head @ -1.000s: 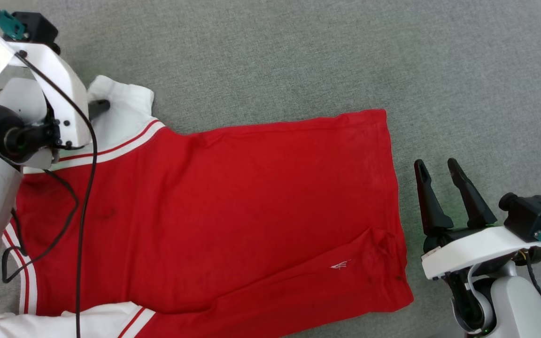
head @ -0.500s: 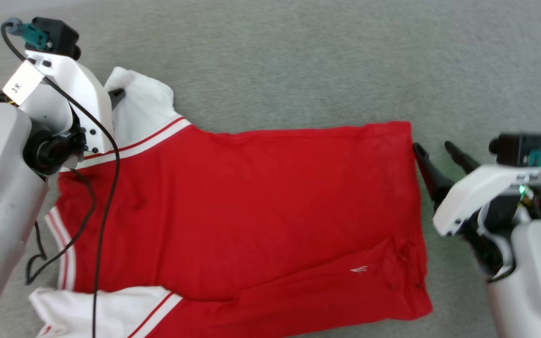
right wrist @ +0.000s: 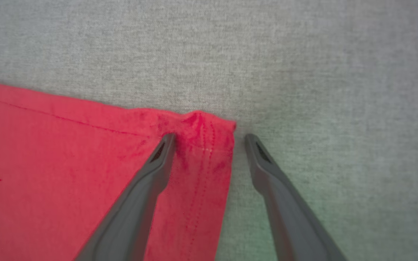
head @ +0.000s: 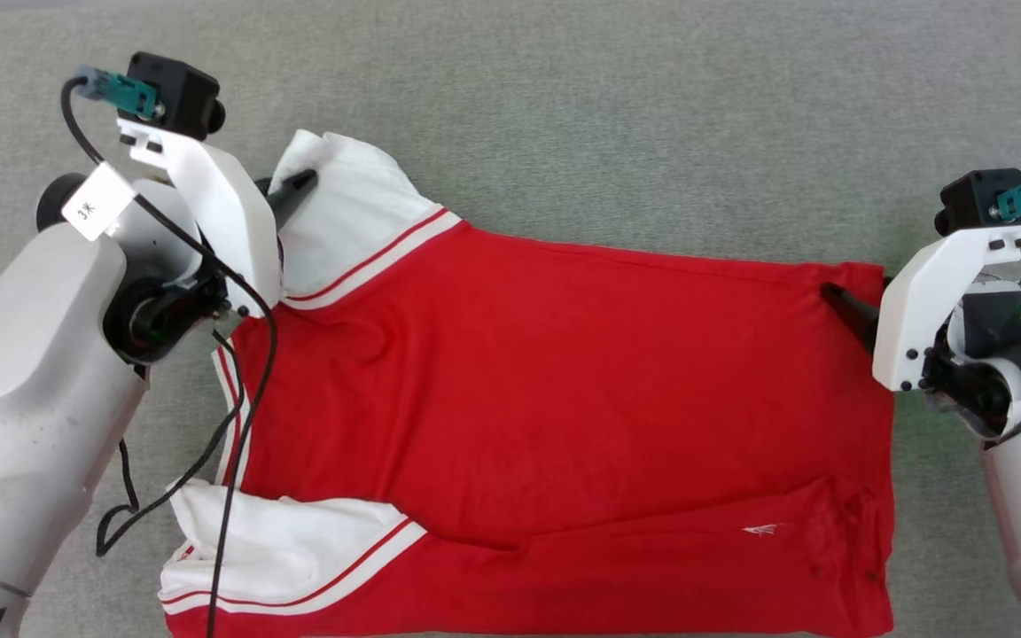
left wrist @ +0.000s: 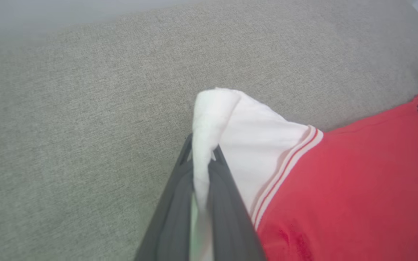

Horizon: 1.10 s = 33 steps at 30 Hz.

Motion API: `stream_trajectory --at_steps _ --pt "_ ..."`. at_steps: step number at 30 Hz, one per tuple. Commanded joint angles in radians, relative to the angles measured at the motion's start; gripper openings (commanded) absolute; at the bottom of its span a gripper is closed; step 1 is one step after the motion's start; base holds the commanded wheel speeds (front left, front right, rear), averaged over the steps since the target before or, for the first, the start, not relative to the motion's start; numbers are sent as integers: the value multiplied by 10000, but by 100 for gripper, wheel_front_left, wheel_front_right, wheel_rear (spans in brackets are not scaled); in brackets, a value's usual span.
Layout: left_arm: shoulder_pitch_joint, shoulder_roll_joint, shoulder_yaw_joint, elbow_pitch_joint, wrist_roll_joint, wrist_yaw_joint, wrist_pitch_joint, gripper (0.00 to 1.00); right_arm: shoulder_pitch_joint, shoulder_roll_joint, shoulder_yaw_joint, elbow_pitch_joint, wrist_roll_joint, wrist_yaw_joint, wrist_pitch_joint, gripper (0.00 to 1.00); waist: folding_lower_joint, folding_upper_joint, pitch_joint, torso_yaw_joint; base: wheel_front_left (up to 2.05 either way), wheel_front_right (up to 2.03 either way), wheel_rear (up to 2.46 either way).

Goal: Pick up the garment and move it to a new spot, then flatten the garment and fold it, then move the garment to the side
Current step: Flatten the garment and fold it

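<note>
— Folding yet?
— Flattening, I judged. The left gripper (left wrist: 201, 154) pinched the white sleeve (head: 342, 213) at ten o'clock; the right gripper (right wrist: 209, 139) stood wide, straddling the hem corner (right wrist: 201, 130) at three.
— Next?
— Closing the right, then pulling taut. The garment (head: 564, 381) lay red and slightly wrinkled on grey fabric (head: 652, 106).

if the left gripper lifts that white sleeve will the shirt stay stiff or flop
Probably floppy: the sleeve bunches limply where the left gripper pinches it. Likely light: the garment lies thin and flat with soft wrinkles. It may drag on the textured grey surface.
</note>
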<state>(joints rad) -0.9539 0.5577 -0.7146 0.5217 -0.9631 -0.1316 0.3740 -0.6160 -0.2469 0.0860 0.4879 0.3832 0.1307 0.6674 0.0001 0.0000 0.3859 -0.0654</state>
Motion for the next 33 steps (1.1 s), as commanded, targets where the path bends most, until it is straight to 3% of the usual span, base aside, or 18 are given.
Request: stream_trajectory --at_steps 1,2,3,4,13,21,33 --pt "136 72 -63 -84 -78 17 -91 0 127 138 259 553 69 -1 436 100 -1 0 87 137 0 0 0" --pt "150 97 -67 -111 -118 17 -130 0 151 161 319 754 120 -1 601 74 -1 0 106 173 0 0 0" --pt "185 118 -88 -136 -172 18 -174 0 169 167 368 980 210 1 779 30 -1 0 109 205 0 0 0" --pt "189 163 -102 -136 -162 18 -225 0 167 169 399 1146 295 1 937 0 -1 0 108 234 0 0 0" --pt "259 427 -145 -256 -342 18 -947 0 -514 -451 -12 286 672 -5 537 0 -1 0 -282 299 0 0 0" --pt "1050 897 -60 -822 -256 139 -1815 0 558 -636 -659 -1269 603 -7 291 0 -1 0 -1033 347 0 0 0" --pt "4464 1512 -136 -2725 -541 1368 -3108 0 3672 363 -1513 -2966 405 -5 -92 0 -1 0 -1946 562 0 0 0"
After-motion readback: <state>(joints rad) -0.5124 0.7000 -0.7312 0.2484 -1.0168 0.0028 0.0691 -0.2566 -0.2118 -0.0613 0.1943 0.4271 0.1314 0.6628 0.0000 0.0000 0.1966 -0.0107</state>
